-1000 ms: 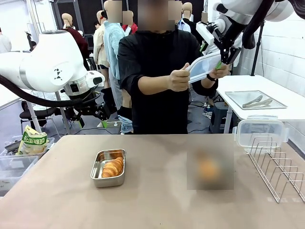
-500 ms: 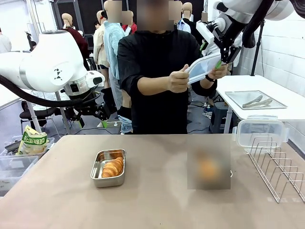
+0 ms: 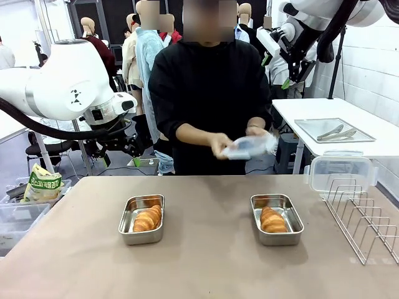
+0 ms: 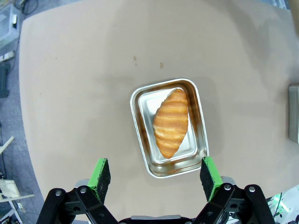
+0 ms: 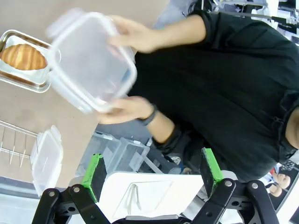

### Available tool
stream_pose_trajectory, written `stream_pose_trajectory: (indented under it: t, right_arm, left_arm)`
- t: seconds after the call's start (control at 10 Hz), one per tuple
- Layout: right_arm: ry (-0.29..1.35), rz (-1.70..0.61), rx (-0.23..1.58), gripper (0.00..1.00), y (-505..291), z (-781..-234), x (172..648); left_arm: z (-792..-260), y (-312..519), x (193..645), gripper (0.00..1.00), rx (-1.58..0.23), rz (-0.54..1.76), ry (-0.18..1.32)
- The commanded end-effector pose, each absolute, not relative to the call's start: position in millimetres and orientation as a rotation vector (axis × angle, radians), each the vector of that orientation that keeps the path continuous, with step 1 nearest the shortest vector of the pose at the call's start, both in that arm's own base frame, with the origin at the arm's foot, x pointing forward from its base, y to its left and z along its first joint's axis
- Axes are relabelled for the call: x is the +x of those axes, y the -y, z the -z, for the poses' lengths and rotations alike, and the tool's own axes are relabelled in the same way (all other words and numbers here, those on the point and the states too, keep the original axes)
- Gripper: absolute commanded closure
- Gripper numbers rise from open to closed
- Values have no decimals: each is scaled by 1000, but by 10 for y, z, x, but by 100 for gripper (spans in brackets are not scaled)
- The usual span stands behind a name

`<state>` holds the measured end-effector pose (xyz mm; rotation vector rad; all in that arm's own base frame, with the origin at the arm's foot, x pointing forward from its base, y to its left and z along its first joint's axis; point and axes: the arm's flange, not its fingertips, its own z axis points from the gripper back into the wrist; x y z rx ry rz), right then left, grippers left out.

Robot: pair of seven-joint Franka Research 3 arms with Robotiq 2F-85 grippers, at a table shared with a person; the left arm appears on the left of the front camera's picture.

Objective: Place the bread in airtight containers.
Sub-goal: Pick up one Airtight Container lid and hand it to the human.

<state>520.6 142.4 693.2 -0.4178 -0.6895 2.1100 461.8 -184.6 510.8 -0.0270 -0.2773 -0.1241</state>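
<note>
Two steel containers stand on the brown table, each with one bread roll in it. The left container (image 3: 129, 229) holds bread (image 3: 148, 219); the right container (image 3: 292, 229) holds bread (image 3: 272, 219). Across the table, a person holds a clear lid (image 3: 249, 146) in both hands, above the table. My left gripper (image 3: 134, 152) hangs open over the left container. The left wrist view looks straight down on the left container (image 4: 141, 112) and its bread (image 4: 171, 122), between the open fingers of my left gripper (image 4: 154, 168). My right gripper (image 3: 288, 75) is open, high at the back right. In the right wrist view, the right gripper (image 5: 152, 170) hangs above the lid (image 5: 91, 60).
A wire rack (image 3: 361, 218) stands at the table's right edge, with a second clear lid (image 3: 340, 171) by it. Behind, a white side table carries a metal tray (image 3: 333, 131) with tongs. A snack bag (image 3: 42, 184) and clear bins (image 3: 19, 218) sit at the left.
The person has brought the lid down from beside my right gripper to waist height above the table. Both arms stay where they were.
</note>
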Motion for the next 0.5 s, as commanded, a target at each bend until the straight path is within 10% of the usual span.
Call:
stream_pose_trajectory:
  t: [0.0,0.4]
  right_arm:
    - [689,-2110,-418,0,-1424,-6932,5206]
    - [505,-2128,-186,0,-378,-7253,5526]
  left_arm:
    - [-5125,1842,4614,0,-11,115,278]
    - [-5125,1842,4614,0,-11,115,278]
